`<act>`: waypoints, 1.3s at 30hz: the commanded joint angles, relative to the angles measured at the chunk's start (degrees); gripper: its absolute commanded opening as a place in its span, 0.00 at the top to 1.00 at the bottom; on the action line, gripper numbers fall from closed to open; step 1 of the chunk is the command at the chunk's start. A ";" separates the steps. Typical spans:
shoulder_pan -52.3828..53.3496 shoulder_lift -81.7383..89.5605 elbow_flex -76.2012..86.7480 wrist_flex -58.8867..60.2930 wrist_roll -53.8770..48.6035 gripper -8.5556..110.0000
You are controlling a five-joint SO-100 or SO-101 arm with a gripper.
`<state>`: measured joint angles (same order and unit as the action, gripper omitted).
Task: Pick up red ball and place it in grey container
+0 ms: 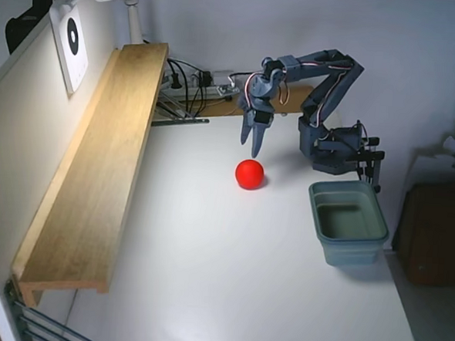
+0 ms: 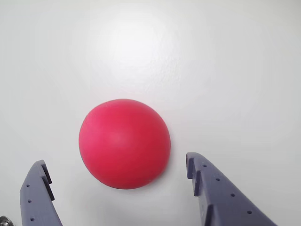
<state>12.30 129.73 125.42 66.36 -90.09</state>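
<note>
Tool (image 2: 115,176) open, hovering over red ball (image 2: 124,143).

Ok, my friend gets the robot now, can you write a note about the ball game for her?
Hand: open, holding nothing, hanging above the red ball, a finger on each side in the wrist view.
Red ball: resting on the white table, not picked up yet.
Grey container: empty, to the right of the ball in the fixed view.
Done: hand lined up over the ball.
Left: lower, grab, carry, drop it in.
</note>
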 commanded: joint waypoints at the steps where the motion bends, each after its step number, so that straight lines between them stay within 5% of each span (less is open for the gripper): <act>1: 1.52 1.88 1.83 -1.99 0.09 0.61; 26: 1.52 -1.85 21.38 -25.28 0.09 0.61; 39: 1.52 -2.23 21.90 -26.18 0.09 0.61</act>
<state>12.30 126.91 147.30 40.69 -90.09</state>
